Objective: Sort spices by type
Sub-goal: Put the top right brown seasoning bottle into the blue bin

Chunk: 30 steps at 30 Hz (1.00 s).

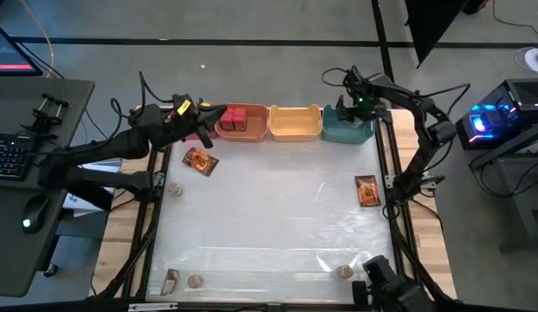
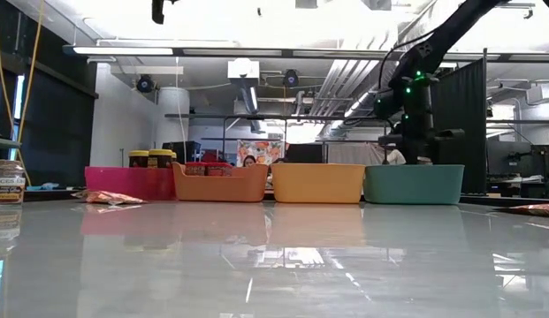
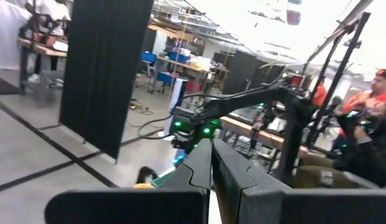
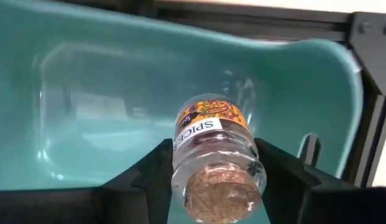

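A small clear glass spice jar with a grey-brown cork-like lid and an orange label point(image 4: 216, 155) is held between the fingers of the right gripper point(image 4: 214, 180), whose jaws are parted only as far as the jar's width and pressed against its sides. It is hung lid toward the wrist, just over the hollow of the teal plastic bin point(image 4: 105, 93) at the far right corner of the table, presumably so it can be dropped there; the visible part of that bin looks bare.

Elsewhere, red boxes point(image 1: 235, 119) are seen in the orange bin point(image 1: 256, 132), and yellow-lidded jars point(image 2: 150, 158) rise from the pink bin point(image 2: 128, 183). Two flat orange-brown foil packets point(image 1: 200, 161) point(image 1: 366, 191) are left on the tabletop, with small jars point(image 1: 196, 282) along the near edge.

The left gripper point(image 1: 218, 115), fully closed and empty, is parked over the far left corner.
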Motion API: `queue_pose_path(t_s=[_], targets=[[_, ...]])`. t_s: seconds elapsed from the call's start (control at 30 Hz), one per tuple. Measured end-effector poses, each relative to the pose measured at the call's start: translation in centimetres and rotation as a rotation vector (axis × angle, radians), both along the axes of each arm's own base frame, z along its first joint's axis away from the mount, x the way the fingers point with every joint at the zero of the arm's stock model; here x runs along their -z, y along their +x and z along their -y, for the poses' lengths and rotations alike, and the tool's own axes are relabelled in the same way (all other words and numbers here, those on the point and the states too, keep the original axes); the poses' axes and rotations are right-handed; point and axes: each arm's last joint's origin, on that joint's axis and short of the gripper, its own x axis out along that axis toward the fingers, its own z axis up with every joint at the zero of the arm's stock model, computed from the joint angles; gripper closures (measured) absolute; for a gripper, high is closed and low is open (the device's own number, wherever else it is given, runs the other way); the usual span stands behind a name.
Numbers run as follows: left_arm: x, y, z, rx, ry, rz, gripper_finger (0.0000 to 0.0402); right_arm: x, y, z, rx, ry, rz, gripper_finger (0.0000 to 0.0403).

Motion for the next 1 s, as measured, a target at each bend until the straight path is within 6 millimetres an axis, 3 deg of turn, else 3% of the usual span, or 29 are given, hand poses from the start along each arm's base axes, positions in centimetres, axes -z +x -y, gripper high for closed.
queue_pose_path(t_s=[0.37, 0.63, 1.0], targets=[[0.1, -0.4, -1.1, -0.012, 0.017, -0.021, 0.0402, 0.0, -0.6, 0.4, 0.168, -0.02, 0.017, 0.0221], [0.8, -0.3, -1.2, 0.044, -0.002, -0.088, 0.0402, 0.0, -0.7, 0.3, 0.238, -0.017, 0.02, 0.0169], [1.0, -0.3, -1.2, 0.041, -0.005, -0.115, 0.0401, -0.2, -0.7, 0.3, 0.186, -0.01, 0.013, 0.0204]])
